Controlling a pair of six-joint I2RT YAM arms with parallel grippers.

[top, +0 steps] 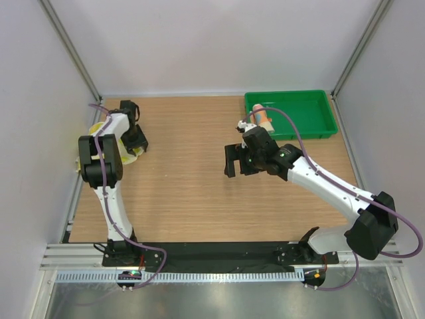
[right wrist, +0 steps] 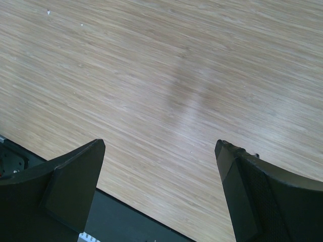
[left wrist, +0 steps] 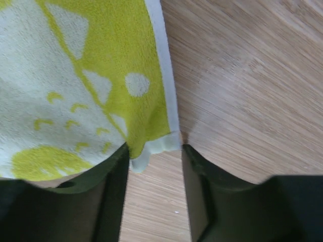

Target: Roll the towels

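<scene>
Light: was bright and even, diffuse from above.
Shadows: were faint, soft-edged.
Glare: pale sheen lay mid-frame on the table [right wrist: 181, 96].
Focus: yellow towel [left wrist: 75, 75] looked soft; lower edge blurred.

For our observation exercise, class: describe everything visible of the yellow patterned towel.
The yellow-green terry towel with white shapes and a white hem lies flat on the wooden table, near its left edge. One corner pokes between the parted fingers of the left gripper, touching one; the arm hides most of it from above.
</scene>
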